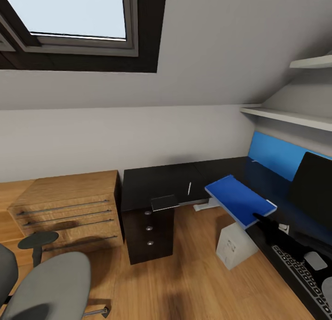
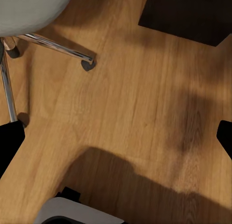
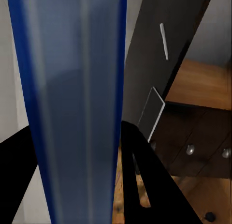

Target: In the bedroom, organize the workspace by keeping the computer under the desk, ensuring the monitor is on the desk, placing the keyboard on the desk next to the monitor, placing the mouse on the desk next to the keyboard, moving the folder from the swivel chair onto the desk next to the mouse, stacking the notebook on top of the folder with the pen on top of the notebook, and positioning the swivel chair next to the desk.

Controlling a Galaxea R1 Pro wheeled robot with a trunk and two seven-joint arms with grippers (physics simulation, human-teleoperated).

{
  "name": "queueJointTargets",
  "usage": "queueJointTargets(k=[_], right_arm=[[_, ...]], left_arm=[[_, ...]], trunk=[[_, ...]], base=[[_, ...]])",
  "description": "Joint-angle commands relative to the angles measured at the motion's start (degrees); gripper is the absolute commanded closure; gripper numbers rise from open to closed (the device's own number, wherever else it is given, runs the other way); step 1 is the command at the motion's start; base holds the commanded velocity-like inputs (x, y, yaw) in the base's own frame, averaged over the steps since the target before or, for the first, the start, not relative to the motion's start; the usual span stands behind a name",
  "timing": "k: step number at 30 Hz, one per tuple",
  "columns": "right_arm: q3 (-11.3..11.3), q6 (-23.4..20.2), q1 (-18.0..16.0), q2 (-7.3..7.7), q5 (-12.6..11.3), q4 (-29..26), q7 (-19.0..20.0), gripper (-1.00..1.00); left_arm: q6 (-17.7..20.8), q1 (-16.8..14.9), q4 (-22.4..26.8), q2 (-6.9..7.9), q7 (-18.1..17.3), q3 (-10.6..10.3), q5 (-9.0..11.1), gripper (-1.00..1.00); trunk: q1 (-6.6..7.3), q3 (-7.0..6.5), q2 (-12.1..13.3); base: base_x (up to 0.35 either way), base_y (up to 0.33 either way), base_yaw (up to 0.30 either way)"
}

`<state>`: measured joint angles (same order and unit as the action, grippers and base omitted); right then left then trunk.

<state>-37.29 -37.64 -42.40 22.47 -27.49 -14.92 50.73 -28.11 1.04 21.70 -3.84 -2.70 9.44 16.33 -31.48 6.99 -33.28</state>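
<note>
- The swivel chair [image 1: 44, 283] sits nearest the camera, well apart from the desk [image 1: 157, 181]; its grey seat and one black armrest show in the head view; its chrome legs and castors [image 2: 87, 64] stand on the wooden floor [image 2: 135, 117] in the left wrist view
- The left gripper [image 2: 116, 137] hangs over that floor beside the chair; its fingers [image 2: 9, 141] are spread wide, one dark tip at each edge of the picture, with nothing between them
- The keyboard [image 1: 299, 276] lies on the desk's near right arm; a pale thing just beyond it may be the mouse, though I cannot tell
- The monitor [image 1: 311, 188] stands upright on the desk behind the keyboard, before the blue back panel [image 1: 272, 151]
- The right gripper [image 1: 265, 218] pinches the near corner of the folder [image 1: 237, 198]; the folder is held tilted, off the desk, out over the floor beside the desk's inner edge; in the right wrist view the fingers [image 3: 145, 185] flank the folder [image 3: 72, 108] on either side
- The computer [image 1: 233, 246] stands on the floor below the folder, at the desk's edge
- The notebook [image 1: 164, 202] lies at the desk's front edge above the black drawer unit [image 1: 150, 237]; the pen [image 1: 189, 188] lies on the desk just beyond it
- A wooden chest of drawers [image 1: 69, 209] stands against the drawer unit; a skylight [image 1: 69, 15] is set in the sloped wall above the desk
</note>
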Motion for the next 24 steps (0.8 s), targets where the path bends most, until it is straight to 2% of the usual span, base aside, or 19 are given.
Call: queueJointTargets(k=[1,5,8,10,13,16,21,24], right_arm=[[-0.61,-0.29,-0.05,-0.03,-0.18,0.02,-0.72,1.00],[-1.94,0.88,-0.05,-0.17,-0.19,-0.01,-4.05,1.00],[-2.34,3.85,-0.05,-0.88,-0.24,-0.02,-6.55,1.00],[-2.48,7.04,-0.09,-1.99,-0.28,-0.02,-8.46,1.00],[-2.51,13.93,-0.21,-4.55,-0.34,-0.10,-12.13,1.00],[-2.52,18.42,-0.33,-6.12,-0.36,-0.37,-15.15,1.00],[-2.53,20.86,-0.60,-7.04,-0.37,-1.25,-17.85,1.00],[-2.53,21.45,-0.70,-7.31,-0.39,-2.72,-18.59,1.00]], left_arm=[[0.01,0.01,0.09,-0.03,-0.28,0.08,0.46,-1.00],[0.03,0.01,0.09,-0.03,-0.28,0.06,0.46,-1.00],[0.06,0.01,-0.11,-0.03,-0.28,0.06,0.46,-1.00],[0.06,0.01,-0.40,-0.03,-0.28,0.06,0.46,-1.00],[0.07,0.01,-0.60,-0.03,-0.28,0.06,0.45,-1.00],[0.07,0.01,-0.66,-0.03,-0.32,0.00,0.40,-1.00],[0.04,0.01,-0.69,-0.03,-0.32,-0.02,0.03,-1.00],[-0.13,0.01,-0.69,-0.03,-0.30,-0.03,-0.99,-1.00]], trunk=[[-0.02,0.09,-0.09],[-0.02,0.09,-0.09],[-0.02,0.09,-0.09],[-0.02,0.09,-0.09],[-0.02,0.09,-0.09],[-0.02,0.09,-0.09],[-0.02,0.09,-0.09],[-0.02,0.09,-0.09]], base=[[0.000,0.000,0.000],[0.000,0.000,0.000],[0.000,0.000,0.000],[0.000,0.000,0.000],[0.000,0.000,0.000],[0.000,0.000,0.000],[0.000,0.000,0.000],[0.000,0.000,0.000]])
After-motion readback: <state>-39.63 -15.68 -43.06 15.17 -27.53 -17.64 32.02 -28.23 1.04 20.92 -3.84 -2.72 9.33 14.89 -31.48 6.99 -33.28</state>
